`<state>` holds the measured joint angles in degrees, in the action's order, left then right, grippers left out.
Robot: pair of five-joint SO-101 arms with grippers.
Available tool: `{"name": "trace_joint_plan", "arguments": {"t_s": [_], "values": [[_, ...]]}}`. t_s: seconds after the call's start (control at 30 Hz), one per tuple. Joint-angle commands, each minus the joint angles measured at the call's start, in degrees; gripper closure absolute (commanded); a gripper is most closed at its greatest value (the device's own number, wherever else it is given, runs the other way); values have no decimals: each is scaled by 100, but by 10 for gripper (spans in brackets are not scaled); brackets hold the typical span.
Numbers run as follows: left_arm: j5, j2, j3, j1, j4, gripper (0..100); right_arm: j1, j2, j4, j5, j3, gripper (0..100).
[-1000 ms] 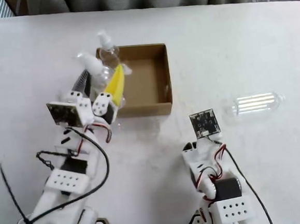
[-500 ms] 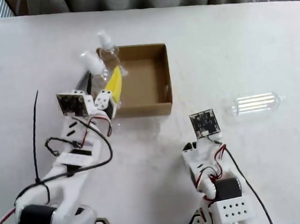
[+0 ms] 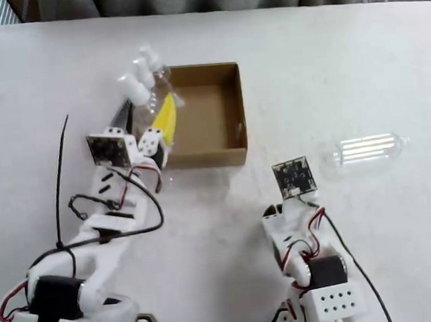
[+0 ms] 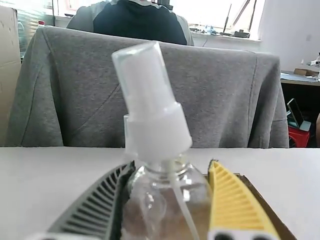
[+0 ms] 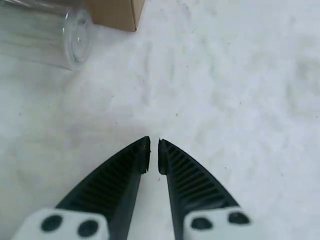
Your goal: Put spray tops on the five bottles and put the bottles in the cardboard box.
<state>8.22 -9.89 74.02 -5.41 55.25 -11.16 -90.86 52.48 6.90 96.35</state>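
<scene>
My left gripper (image 3: 146, 116) is shut on a clear bottle (image 4: 165, 200) with a white spray top (image 4: 152, 117). The bottle sits between the grey finger (image 4: 95, 212) and the yellow finger (image 4: 232, 207), at the left wall of the cardboard box (image 3: 230, 111). Its spray top (image 3: 133, 86) leans toward a second capped bottle (image 3: 159, 74) at the box's far left corner. My right gripper (image 5: 154, 155) is shut on nothing, low over the bare table. A clear bottle (image 3: 368, 149) without a top lies on its side at the right.
In the right wrist view a clear bottle (image 5: 45, 35) lies with its base toward me beside a box corner (image 5: 114, 12). A grey chair back (image 4: 150, 90) stands beyond the table's far edge. Loose wires (image 3: 60, 181) hang off the left arm.
The left arm has swung and carried its bottle a little farther along the box's left wall, closer to the capped bottle at the corner. The right arm has not moved.
</scene>
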Motion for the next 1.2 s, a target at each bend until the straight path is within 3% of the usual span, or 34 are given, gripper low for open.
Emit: {"name": "trace_joint_plan", "arguments": {"t_s": [0.0, 1.0, 1.17], "values": [[-70, -31, -220, 66, 97, 978, 40, -22, -84, 0, 79, 983], [-105, -418, 132, 189, 44, 978, 31, -22, -84, 9, 79, 984], [-114, -479, 105, 180, -378, 978, 31, -22, -84, 9, 79, 984]]}}
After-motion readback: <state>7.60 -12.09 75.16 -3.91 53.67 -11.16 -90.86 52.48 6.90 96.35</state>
